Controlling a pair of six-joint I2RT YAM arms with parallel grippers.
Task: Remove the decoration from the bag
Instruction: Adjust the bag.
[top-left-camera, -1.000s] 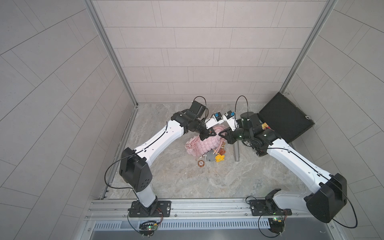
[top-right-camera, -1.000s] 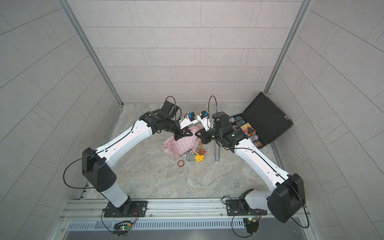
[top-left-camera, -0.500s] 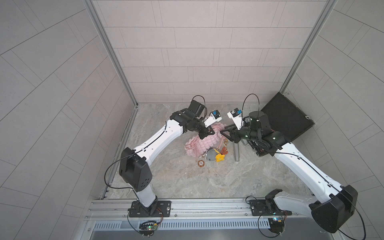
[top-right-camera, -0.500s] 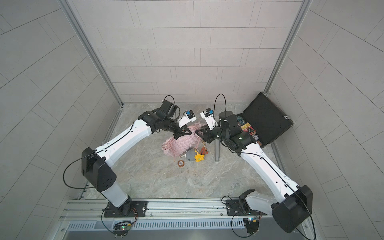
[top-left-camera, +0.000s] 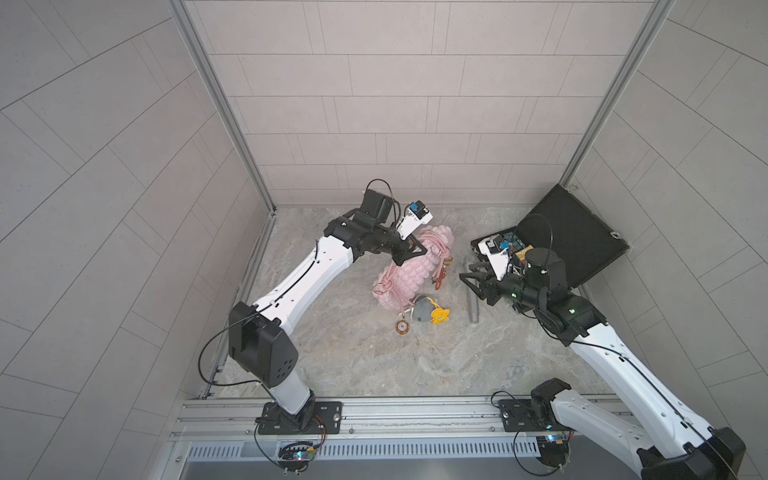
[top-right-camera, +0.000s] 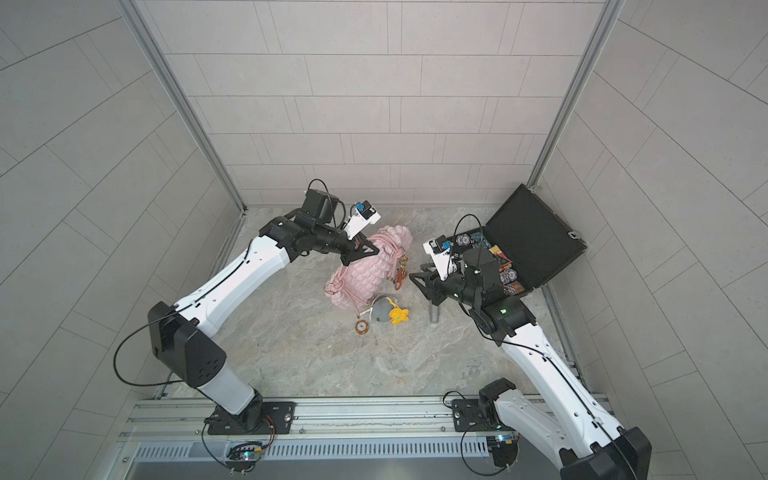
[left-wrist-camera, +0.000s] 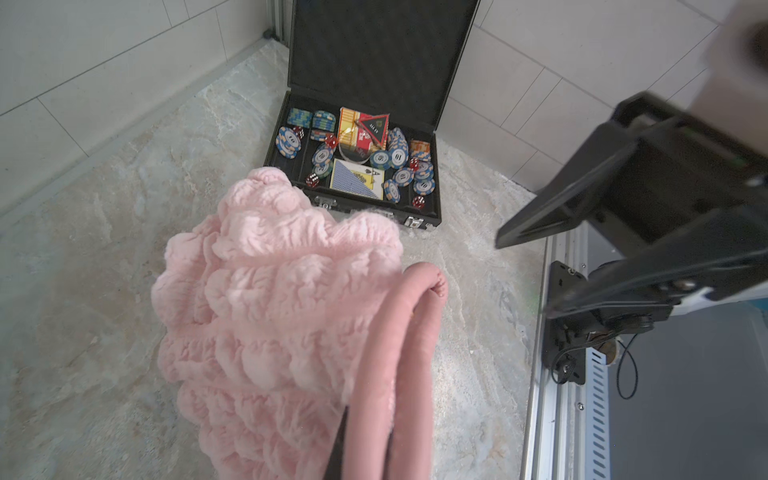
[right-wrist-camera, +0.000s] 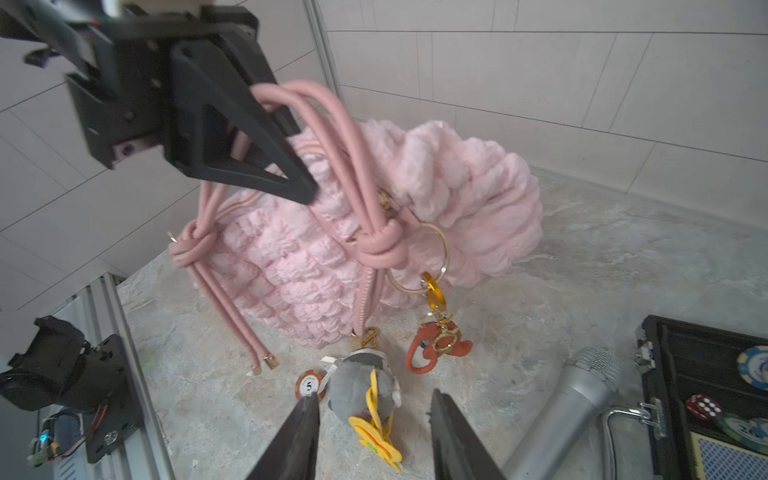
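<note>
Clutter comes first on your side of the worktop (top-left-camera: 374, 361): a poker chip (right-wrist-camera: 309, 385) lies just beside a grey plush charm (right-wrist-camera: 361, 386) with a yellow flower (right-wrist-camera: 376, 446), and a silver microphone (right-wrist-camera: 569, 407) lies to their right, near the right arm. Behind them, mid-worktop, the bag (right-wrist-camera: 457, 195) slumps on the surface. It is pale pink and bubble-quilted, and its cord strap (right-wrist-camera: 332, 137) is knotted at both ends. The plush charm rests on the worktop, clipped by a gold clasp to a cord end. An orange charm (right-wrist-camera: 419, 353) dangles from a gold ring (right-wrist-camera: 444, 249) at the knot nearer the right arm. Farthest right, an open black case (top-left-camera: 577, 237) holds chips, cards and dice. Your left arm reaches over the bag with its wrist tipped down, and the left gripper (top-left-camera: 411, 252) is clamped on the strap loops. Your right arm stretches low toward the bag. The right gripper (right-wrist-camera: 374, 401) has its fingers parted and empty, clear of both charms.
</note>
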